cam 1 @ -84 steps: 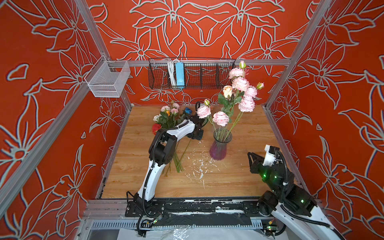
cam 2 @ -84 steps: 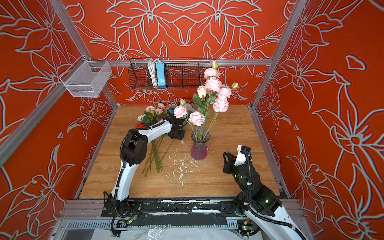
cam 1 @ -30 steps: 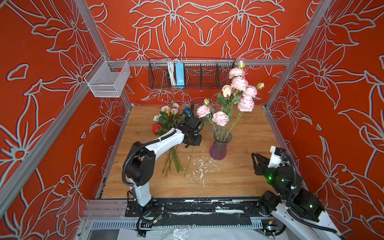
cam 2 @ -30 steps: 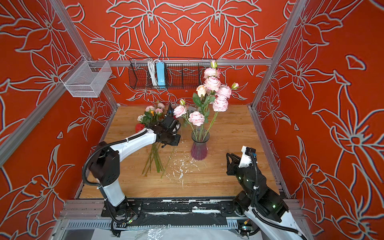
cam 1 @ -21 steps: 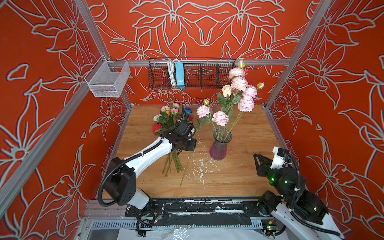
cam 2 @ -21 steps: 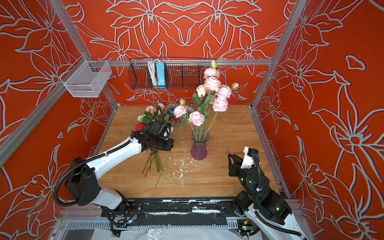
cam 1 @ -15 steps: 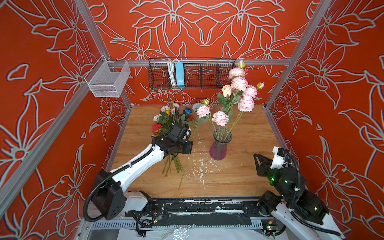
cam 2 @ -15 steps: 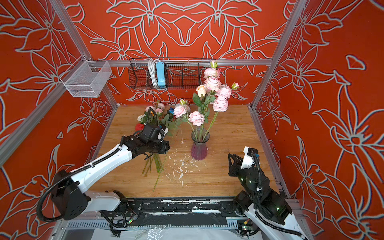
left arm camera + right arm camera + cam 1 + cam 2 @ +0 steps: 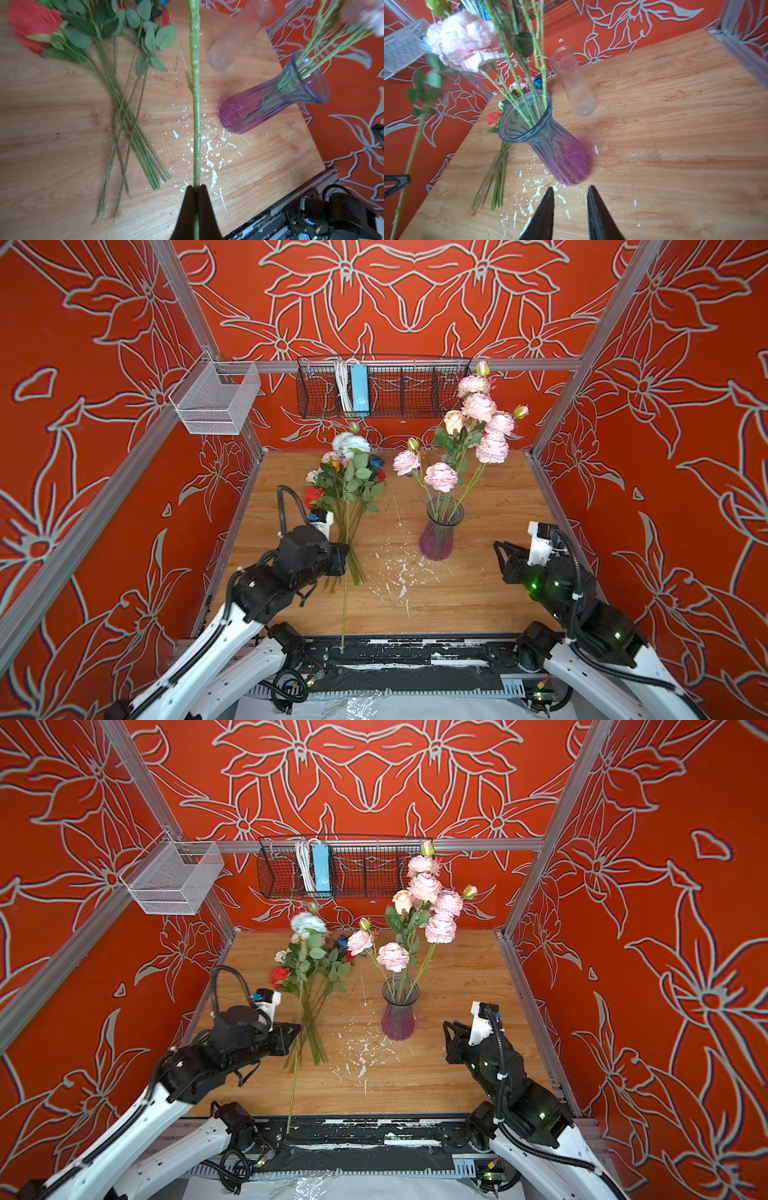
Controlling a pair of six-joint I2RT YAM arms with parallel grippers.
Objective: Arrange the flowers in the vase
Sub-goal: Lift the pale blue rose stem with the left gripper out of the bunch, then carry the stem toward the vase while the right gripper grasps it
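Note:
My left gripper (image 9: 343, 558) (image 9: 196, 187) is shut on the long green stem (image 9: 195, 104) of a light blue flower (image 9: 351, 443) (image 9: 307, 923), held up above the table, with the stem's end out over the front edge. More flowers (image 9: 353, 506) (image 9: 124, 104) lie in a pile on the wood behind it. The purple-based glass vase (image 9: 440, 531) (image 9: 550, 141) stands to the right and holds several pink flowers (image 9: 478, 406). On the vase's near right side, my right gripper (image 9: 498, 549) (image 9: 570, 188) is open and holds nothing.
A clear glass cylinder (image 9: 573, 83) (image 9: 234, 35) stands behind the vase. White flecks (image 9: 399, 572) mark the wood in front of it. A black wire basket (image 9: 382, 389) hangs on the back wall. A white mesh basket (image 9: 216, 400) hangs on the left rail.
My left arm has drawn back toward the front edge with the light blue flower, lifting it off the pile. The right arm has barely moved and its jaws have parted a little more.

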